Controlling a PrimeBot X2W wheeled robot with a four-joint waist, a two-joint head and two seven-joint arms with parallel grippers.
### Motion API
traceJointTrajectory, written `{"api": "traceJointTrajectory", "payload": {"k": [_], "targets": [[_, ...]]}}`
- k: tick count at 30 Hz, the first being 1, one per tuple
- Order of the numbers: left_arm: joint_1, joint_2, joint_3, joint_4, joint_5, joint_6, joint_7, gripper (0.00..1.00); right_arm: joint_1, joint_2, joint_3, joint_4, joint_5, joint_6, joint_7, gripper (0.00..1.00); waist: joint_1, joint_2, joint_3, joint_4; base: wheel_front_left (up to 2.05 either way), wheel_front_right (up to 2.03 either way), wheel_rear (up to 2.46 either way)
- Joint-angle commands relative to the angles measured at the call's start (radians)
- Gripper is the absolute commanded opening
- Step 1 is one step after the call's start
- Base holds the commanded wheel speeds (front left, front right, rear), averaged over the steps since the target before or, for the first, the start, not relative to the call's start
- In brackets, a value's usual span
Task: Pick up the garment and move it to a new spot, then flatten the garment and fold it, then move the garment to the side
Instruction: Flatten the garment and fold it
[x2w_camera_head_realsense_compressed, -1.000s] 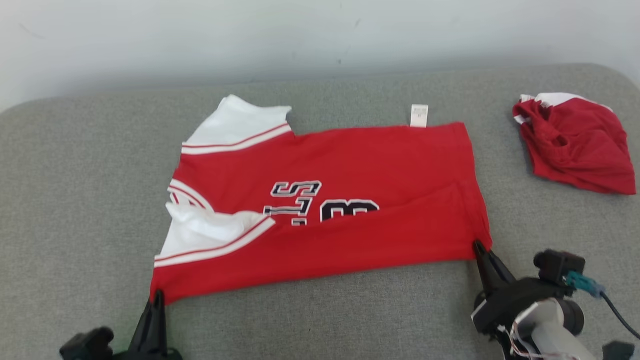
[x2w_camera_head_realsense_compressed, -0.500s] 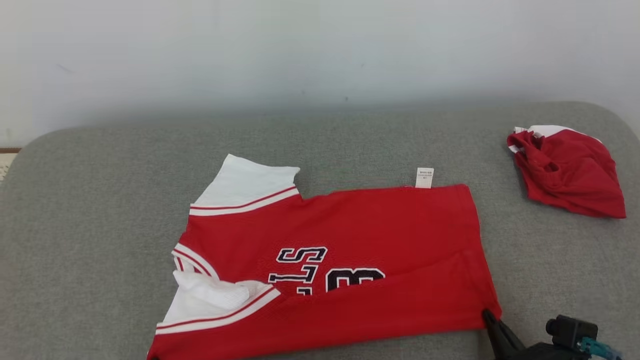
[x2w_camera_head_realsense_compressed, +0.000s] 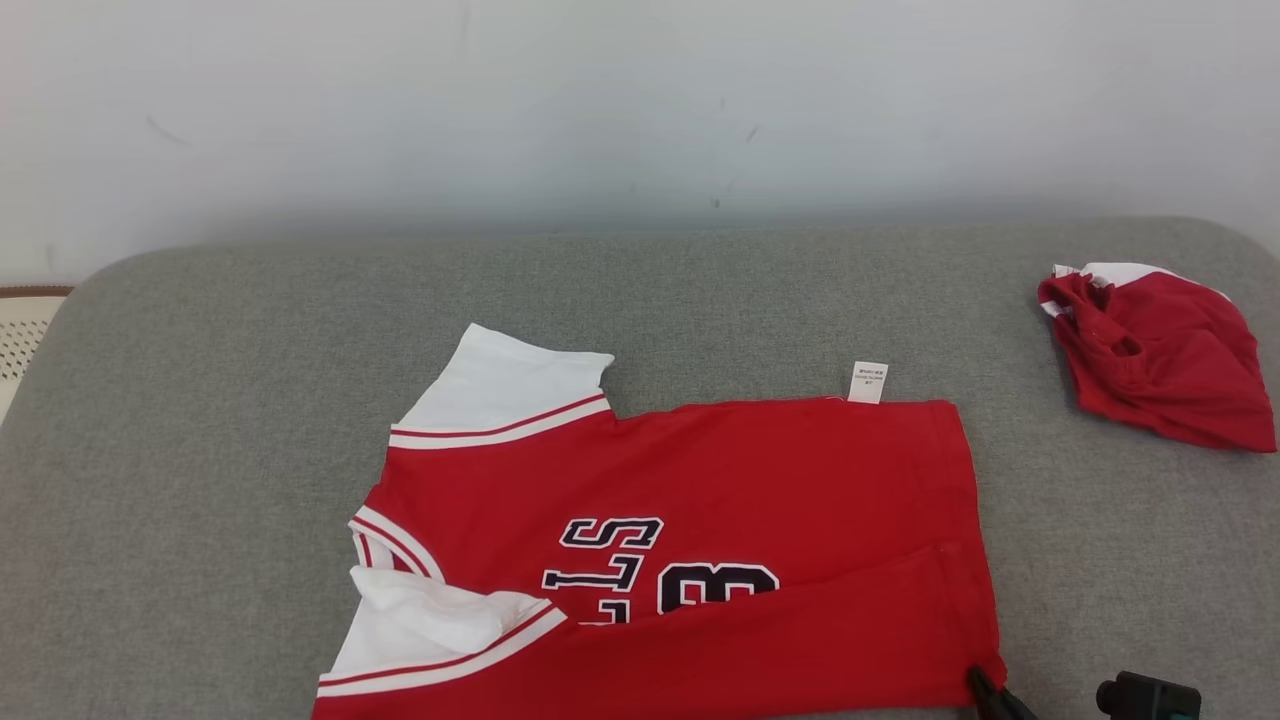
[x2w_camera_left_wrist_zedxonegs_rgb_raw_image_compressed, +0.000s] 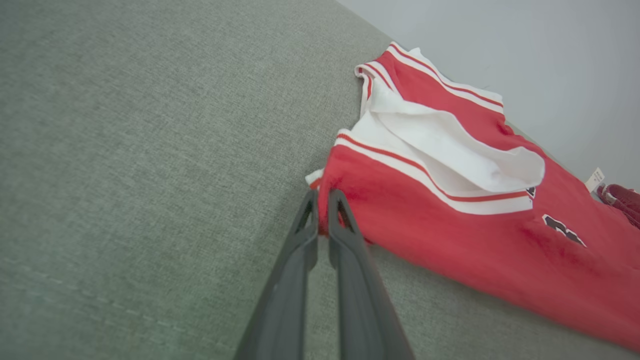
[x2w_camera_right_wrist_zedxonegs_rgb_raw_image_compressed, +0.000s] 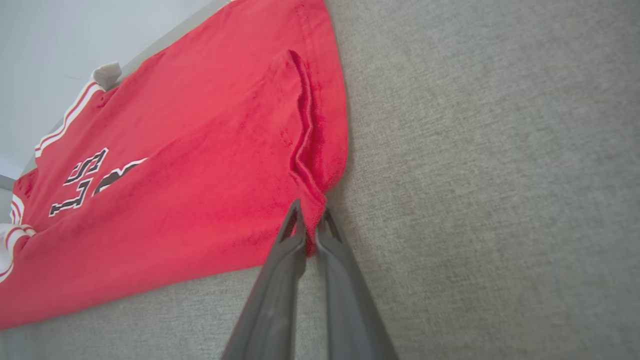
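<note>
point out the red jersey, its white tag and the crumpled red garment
red jersey (x2w_camera_head_realsense_compressed: 760, 480), head view, red body above the lettering
white tag (x2w_camera_head_realsense_compressed: 868, 382), head view, middle of the tag
crumpled red garment (x2w_camera_head_realsense_compressed: 1170, 370), head view, its red folds

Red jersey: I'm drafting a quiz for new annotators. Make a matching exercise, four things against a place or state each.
1 left gripper
2 right gripper
3 white label
4 crumpled red garment

A bunched, apart on the grey cushion's right
B shut on the jersey's hem corner
C pokes out at the jersey's far edge
D shut on the corner by the white sleeve

Pairs: 1-D, 2-B, 3-C, 4-A
</note>
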Motion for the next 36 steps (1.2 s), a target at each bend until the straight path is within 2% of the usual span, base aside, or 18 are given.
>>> {"api": "traceJointTrajectory", "payload": {"k": [1, 2, 3, 12, 15, 20, 23, 27, 29, 36], "targets": [[0.001, 0.004, 0.002, 0.008, -0.009, 0.009, -0.004, 0.22, 0.016, 0.000, -0.014, -0.006, -0.011, -0.001, -0.001, 0.53, 0.0001, 0.0001, 0.001, 0.002, 0.00, 0.00, 0.00], [-0.003, 0.004, 0.000, 0.008, 0.003, 0.014, -0.004, 0.88, 0.020, 0.009, -0.024, -0.008, -0.004, -0.001, 0.001, 1.00, 0.0001, 0.0001, 0.001, 0.003, 0.00, 0.00, 0.00], [-0.006, 0.005, 0.001, 0.000, 0.004, 0.014, -0.004, 1.00, 0.021, 0.011, -0.034, -0.013, -0.009, -0.001, 0.000, 1.00, 0.0001, 0.0001, 0.002, 0.004, 0.00, 0.00, 0.00], [-0.002, 0.003, 0.039, -0.110, 0.037, 0.017, -0.004, 1.00, 0.023, 0.035, -0.103, -0.096, -0.053, -0.001, -0.046, 1.00, 0.0001, 0.0001, -0.001, 0.001, 0.00, 0.00, 0.00], [0.009, 0.003, 0.043, -0.188, 0.091, 0.037, -0.004, 1.00, 0.019, 0.036, -0.096, -0.137, -0.084, -0.001, -0.075, 1.00, 0.0001, 0.0001, -0.006, 0.001, 0.00, 0.00, 0.00], [0.029, 0.003, 0.042, -0.283, 0.192, 0.079, -0.004, 1.00, 0.000, -0.003, -0.043, -0.194, -0.171, -0.001, -0.179, 1.00, 0.0001, 0.0001, -0.018, 0.004, 0.00, 0.00, 0.00], [0.046, 0.004, 0.036, -0.318, 0.266, 0.109, -0.004, 1.00, 0.005, 0.004, -0.040, -0.195, -0.251, -0.001, -0.226, 1.00, 0.0001, 0.0001, -0.026, 0.012, 0.00, 0.00, 0.00], [0.041, 0.003, 0.029, -0.322, 0.298, 0.123, -0.004, 1.00, 0.017, 0.029, -0.058, -0.185, -0.300, -0.001, -0.242, 1.00, 0.0001, 0.0001, -0.030, 0.019, 0.00, 0.00, 0.00], [0.033, 0.003, 0.026, -0.320, 0.295, 0.123, -0.004, 1.00, 0.018, 0.039, -0.066, -0.179, -0.311, -0.001, -0.244, 1.00, 0.0001, 0.0001, -0.030, 0.020, 0.00, 0.00, 0.00], [-0.048, 0.022, 0.031, -0.263, 0.313, 0.067, -0.004, 1.00, -0.012, 0.059, -0.056, -0.169, -0.331, -0.001, -0.250, 1.00, 0.0001, 0.0001, -0.013, -0.008, 0.00, 0.00, 0.00]]}}
